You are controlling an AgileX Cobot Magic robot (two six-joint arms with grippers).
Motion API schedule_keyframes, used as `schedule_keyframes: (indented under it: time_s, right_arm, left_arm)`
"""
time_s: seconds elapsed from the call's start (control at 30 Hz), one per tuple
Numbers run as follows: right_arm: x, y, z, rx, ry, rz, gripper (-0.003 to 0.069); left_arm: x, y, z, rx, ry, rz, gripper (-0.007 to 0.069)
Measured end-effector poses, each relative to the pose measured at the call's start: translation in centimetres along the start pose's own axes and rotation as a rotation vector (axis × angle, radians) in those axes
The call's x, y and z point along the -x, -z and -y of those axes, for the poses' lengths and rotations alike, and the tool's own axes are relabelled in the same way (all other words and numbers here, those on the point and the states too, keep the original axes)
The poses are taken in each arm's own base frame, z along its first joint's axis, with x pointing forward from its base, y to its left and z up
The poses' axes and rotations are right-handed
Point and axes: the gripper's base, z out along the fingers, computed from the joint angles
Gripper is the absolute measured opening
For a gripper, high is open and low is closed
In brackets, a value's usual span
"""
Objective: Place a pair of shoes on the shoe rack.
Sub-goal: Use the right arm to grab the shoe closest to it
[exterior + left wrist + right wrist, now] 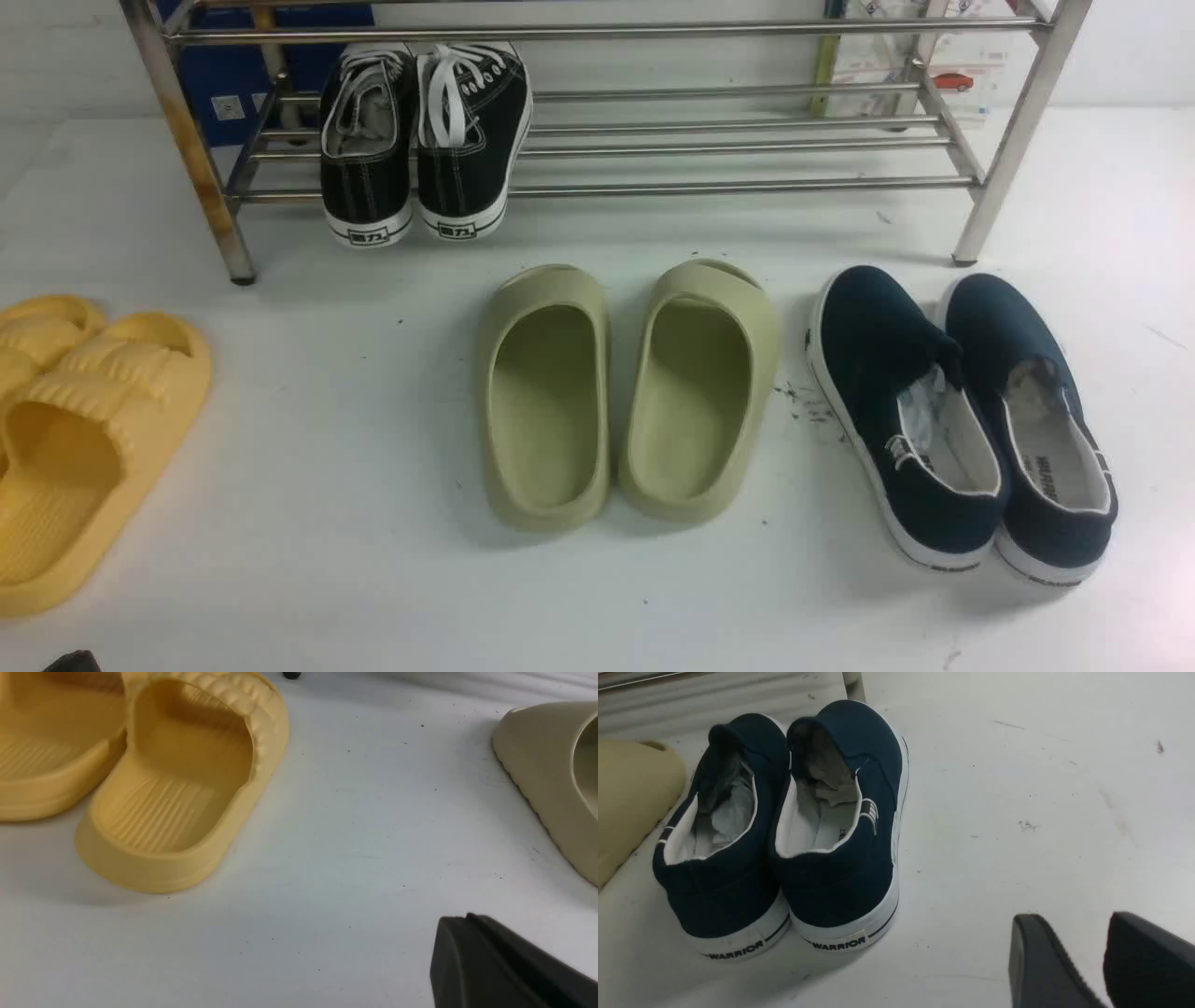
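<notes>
- Footwear is lying in pairs across the desk. The pair of shoes is sitting toward the desk's right edge, just in front of the right front leg of the shoe rack, not yet on it.
- The two shoes are lying side by side and touching, toes pointing toward the rack and heels facing the robot. That is probably leaving the open collars easy to reach from this side.
- The shoes are showing dark navy canvas, white rubber soles with a printed heel label, pale lining and crumpled paper stuffed inside.
- The rack is standing along the desk's far edge. It is carrying black sneakers at its left end, so the bars to their right are looking free.
- The right end effector is hovering near the navy heels, its jaws standing partly apart and gripping nothing.
- The left end effector is waiting, closed and empty, between the yellow slides and the olive slides.
</notes>
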Motion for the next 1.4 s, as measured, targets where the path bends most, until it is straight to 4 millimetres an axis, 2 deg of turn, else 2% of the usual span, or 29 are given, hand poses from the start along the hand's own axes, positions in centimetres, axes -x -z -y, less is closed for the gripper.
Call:
schedule_keyframes:
  time_s: [0.57, 0.67, 0.73, 0.9, 1.0, 1.23, 1.33, 1.4]
  right_arm:
    - [0.0, 0.0, -0.1, 0.008, -0.040, 0.002, 0.0246]
    - [0.1, 0.0, -0.3, 0.034, -0.157, 0.003, 0.0246]
    - [0.0, 0.0, -0.8, 0.089, -0.413, -0.003, 0.0246]
    - [0.5, 0.0, -1.4, 0.188, -0.860, 0.005, 0.0246]
    - [0.8, 0.1, -1.6, 0.216, -0.974, 0.014, 0.0246]
    - [0.9, 0.1, -1.4, 0.207, -0.919, 0.041, 0.0246]
    - [0.9, 0.1, -1.4, 0.198, -0.840, 0.049, 0.0246]
    - [1.7, 0.5, -1.6, 0.198, -0.688, 0.065, 0.0224]
  left_arm:
    - [0.0, 0.0, 0.0, 0.000, 0.000, 0.000, 0.0000]
    - [0.0, 0.0, 0.0, 0.000, 0.000, 0.000, 0.0000]
    - [0.0, 0.0, 0.0, 0.000, 0.000, 0.000, 0.0000]
    - [0.0, 0.0, 0.0, 0.000, 0.000, 0.000, 0.0000]
    - [0.0, 0.0, 0.0, 0.000, 0.000, 0.000, 0.0000]
    - [0.0, 0.0, 0.0, 0.000, 0.000, 0.000, 0.0003]
    - [0.0, 0.0, 0.0, 0.000, 0.000, 0.000, 0.0005]
    - [0.0, 0.0, 0.0, 0.000, 0.000, 0.000, 0.0007]
